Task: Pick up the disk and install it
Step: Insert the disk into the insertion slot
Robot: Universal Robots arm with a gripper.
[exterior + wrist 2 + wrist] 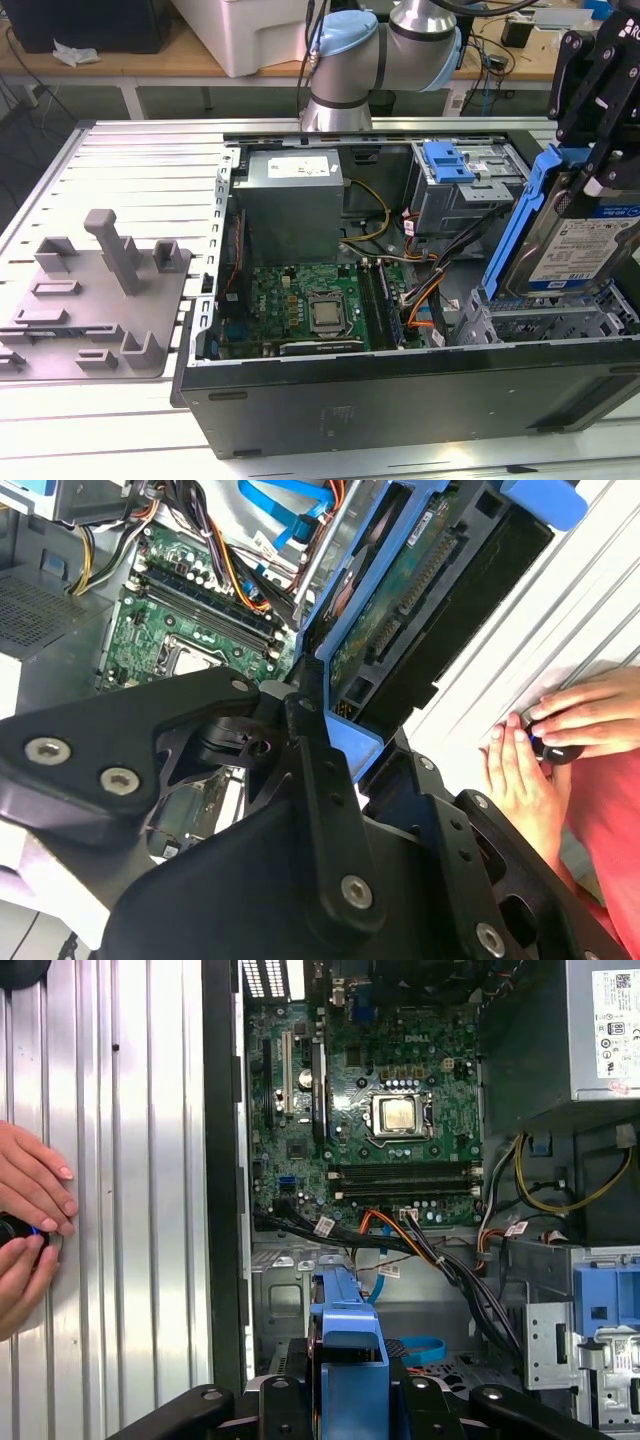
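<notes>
The gripper [598, 175] is closed on the upper edge of the disk [580, 250]. It holds the disk on edge and tilted, just above the drive bay [545, 320] at the exterior view's right end of the open computer case [400, 400]. The motherboard [305, 300] lies beside the bay, and a person's hands [30, 1185] rest on the slatted counter [130, 170] alongside the case.
</notes>
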